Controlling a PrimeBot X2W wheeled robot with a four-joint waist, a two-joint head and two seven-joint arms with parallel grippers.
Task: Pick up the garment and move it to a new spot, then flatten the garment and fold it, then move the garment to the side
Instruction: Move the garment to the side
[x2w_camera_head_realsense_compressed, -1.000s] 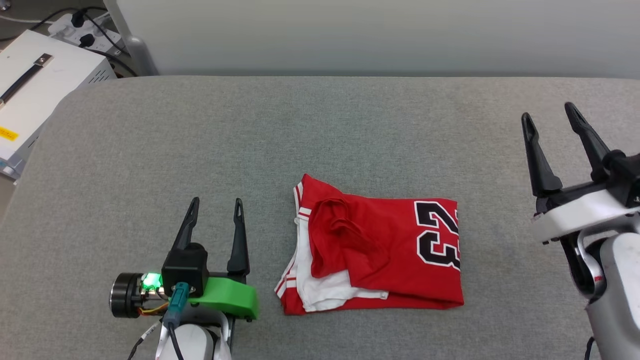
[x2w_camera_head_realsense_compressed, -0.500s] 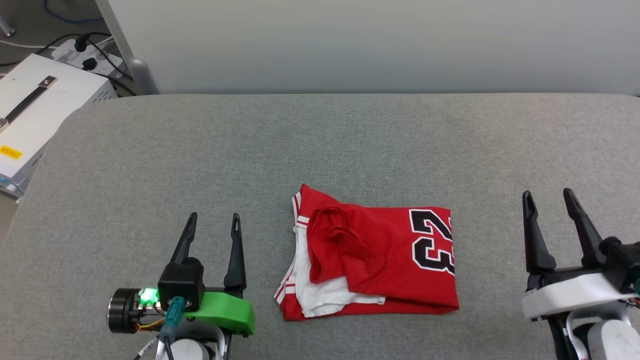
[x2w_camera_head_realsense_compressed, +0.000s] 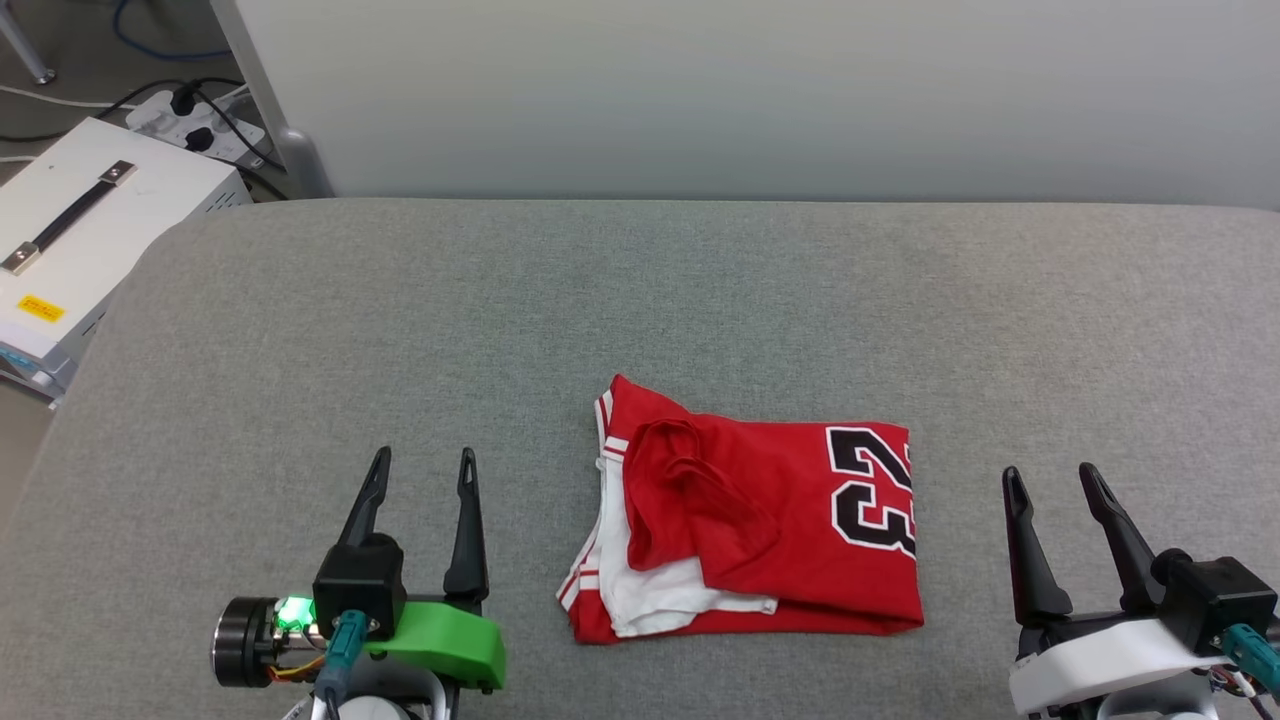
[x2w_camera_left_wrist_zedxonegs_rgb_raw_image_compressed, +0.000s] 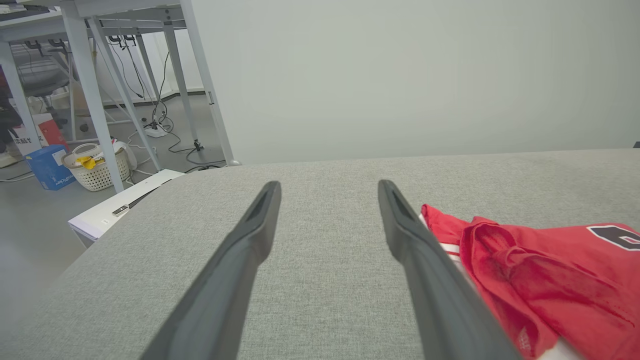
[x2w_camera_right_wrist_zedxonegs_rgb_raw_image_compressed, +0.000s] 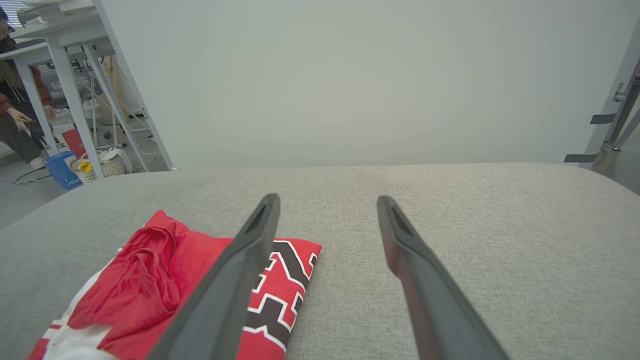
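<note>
The garment (x2w_camera_head_realsense_compressed: 760, 520) lies folded into a rough rectangle on the grey padded table (x2w_camera_head_realsense_compressed: 640, 300), red with a dark "23" at its right end and white sleeve cloth at its lower left. My left gripper (x2w_camera_head_realsense_compressed: 423, 462) stands open to its left, apart from it. Open too, my right gripper (x2w_camera_head_realsense_compressed: 1054, 476) sits to the garment's right at the near edge, clear of the cloth. The left wrist view has the garment (x2w_camera_left_wrist_zedxonegs_rgb_raw_image_compressed: 540, 280) at its right beside the open fingers (x2w_camera_left_wrist_zedxonegs_rgb_raw_image_compressed: 235, 265). In the right wrist view the garment (x2w_camera_right_wrist_zedxonegs_rgb_raw_image_compressed: 165, 280) lies at the lower left.
A white box with a dark handle (x2w_camera_head_realsense_compressed: 70, 240) stands off the table's left edge, a power strip and cables (x2w_camera_head_realsense_compressed: 200, 120) behind it. A pale wall (x2w_camera_head_realsense_compressed: 760, 90) runs along the far side. White table legs (x2w_camera_left_wrist_zedxonegs_rgb_raw_image_compressed: 95, 95) and a basket (x2w_camera_left_wrist_zedxonegs_rgb_raw_image_compressed: 97, 165) stand beyond; a person (x2w_camera_right_wrist_zedxonegs_rgb_raw_image_compressed: 15, 120) is at the far left.
My right gripper has drawn back toward the near edge, from high at the right to low at the right. The head camera has shifted slightly. Garment and left gripper stay put.
</note>
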